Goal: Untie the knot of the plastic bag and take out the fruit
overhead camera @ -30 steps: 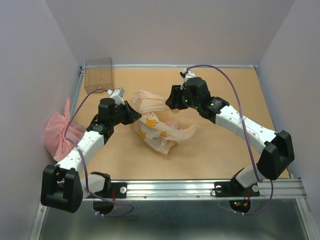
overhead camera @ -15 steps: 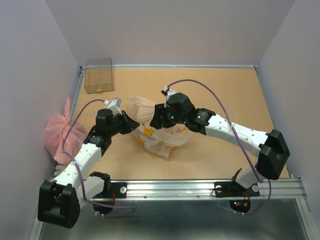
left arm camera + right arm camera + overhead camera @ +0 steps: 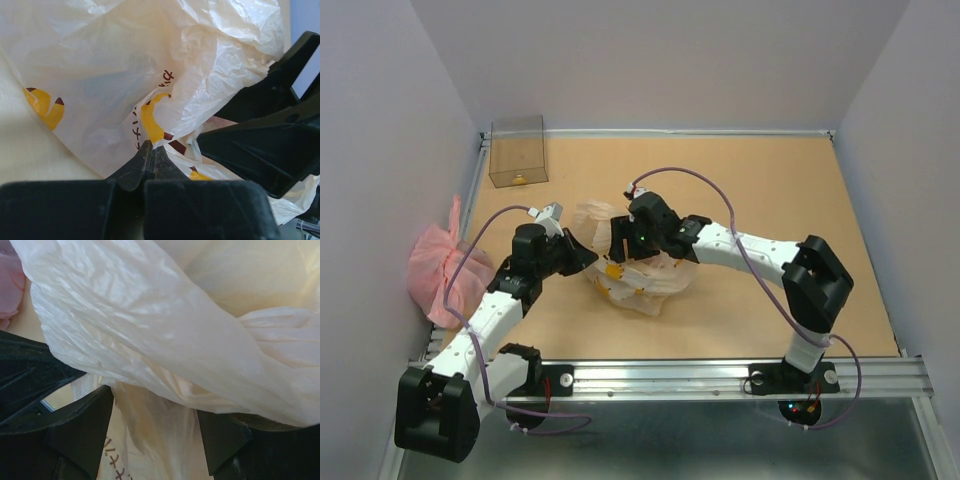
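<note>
One table [image 3: 770, 180] bears nearly everything here. The bag [image 3: 645, 285], the thing to be emptied, lies slumped on it just to the 9 o'clock side of centre, its mouth already loose and open. A pink bag [image 3: 435, 265] is bunched beyond the table's edge at 9 o'clock. A clear box [image 3: 517, 150] stands in the 11 o'clock corner with one small yellowish thing on its floor, too small to name. The left gripper [image 3: 149, 150] sits at the bag's 9 o'clock side, its fingers clenched tip to tip against the film and seemingly nipping a fold. I judge it is there to anchor the bag so it cannot slide while the other gripper works. The right gripper [image 3: 154, 407] is at the bag's 11 o'clock, released. Its fingers are set wide at the bag's open mouth, a thick loose fold of film passing just above them. It is probably lined up to bite the film and pull the mouth wider. The fruit is not plainly seen. Only a dull shadow shows through the film in the left wrist view, so I take it all to be inside.
</note>
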`<state>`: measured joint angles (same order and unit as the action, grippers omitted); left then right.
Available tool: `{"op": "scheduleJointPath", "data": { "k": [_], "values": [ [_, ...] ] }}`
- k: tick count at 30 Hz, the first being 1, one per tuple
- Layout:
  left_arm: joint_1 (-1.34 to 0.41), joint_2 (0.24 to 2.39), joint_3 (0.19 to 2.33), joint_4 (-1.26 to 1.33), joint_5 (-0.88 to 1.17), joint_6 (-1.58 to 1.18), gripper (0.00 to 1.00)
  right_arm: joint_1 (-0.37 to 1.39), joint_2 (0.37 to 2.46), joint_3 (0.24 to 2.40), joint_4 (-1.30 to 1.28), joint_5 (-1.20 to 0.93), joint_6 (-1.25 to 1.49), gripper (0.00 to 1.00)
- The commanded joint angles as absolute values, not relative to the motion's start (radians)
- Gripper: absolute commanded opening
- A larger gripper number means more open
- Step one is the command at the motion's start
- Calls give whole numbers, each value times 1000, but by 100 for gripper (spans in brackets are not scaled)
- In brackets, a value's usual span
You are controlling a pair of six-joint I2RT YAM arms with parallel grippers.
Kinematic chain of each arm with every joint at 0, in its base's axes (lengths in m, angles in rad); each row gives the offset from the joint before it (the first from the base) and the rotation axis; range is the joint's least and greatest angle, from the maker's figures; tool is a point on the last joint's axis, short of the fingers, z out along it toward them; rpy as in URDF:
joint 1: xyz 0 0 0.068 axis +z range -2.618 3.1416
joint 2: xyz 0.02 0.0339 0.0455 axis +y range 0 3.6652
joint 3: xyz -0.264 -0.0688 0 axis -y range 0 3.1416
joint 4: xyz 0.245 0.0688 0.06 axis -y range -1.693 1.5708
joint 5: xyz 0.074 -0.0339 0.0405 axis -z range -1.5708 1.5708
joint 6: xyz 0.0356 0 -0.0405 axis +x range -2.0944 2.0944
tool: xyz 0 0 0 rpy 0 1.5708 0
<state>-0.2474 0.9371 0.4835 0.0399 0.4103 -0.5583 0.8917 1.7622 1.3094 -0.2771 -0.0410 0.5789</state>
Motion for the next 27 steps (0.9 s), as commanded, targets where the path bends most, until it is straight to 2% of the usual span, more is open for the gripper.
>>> {"op": "scheduleJointPath", "data": {
  "k": [1,4,7,10,12,17,22,27],
  "values": [
    [-255,927,509,72,420,-560,0,916,1796,1413,-236,-29,565,71],
    [-256,930,517,81,423,-563,0,926,1828,1439,-235,-20,558,70],
    [-256,920,526,81,414,-561,0,933,1855,1437,-235,61,540,62],
    [-255,907,540,48,365,-554,0,931,1842,1399,-241,227,528,38],
    [-256,899,554,19,292,-552,0,928,1821,1375,-258,372,517,31],
    [-245,903,583,-72,134,-558,0,839,1726,1304,-305,561,496,20],
    [-219,937,603,-100,104,-560,0,686,1657,1246,-321,664,489,7],
    [-173,942,638,-123,54,-557,0,533,1597,1201,-331,673,505,5]
  ]
}}
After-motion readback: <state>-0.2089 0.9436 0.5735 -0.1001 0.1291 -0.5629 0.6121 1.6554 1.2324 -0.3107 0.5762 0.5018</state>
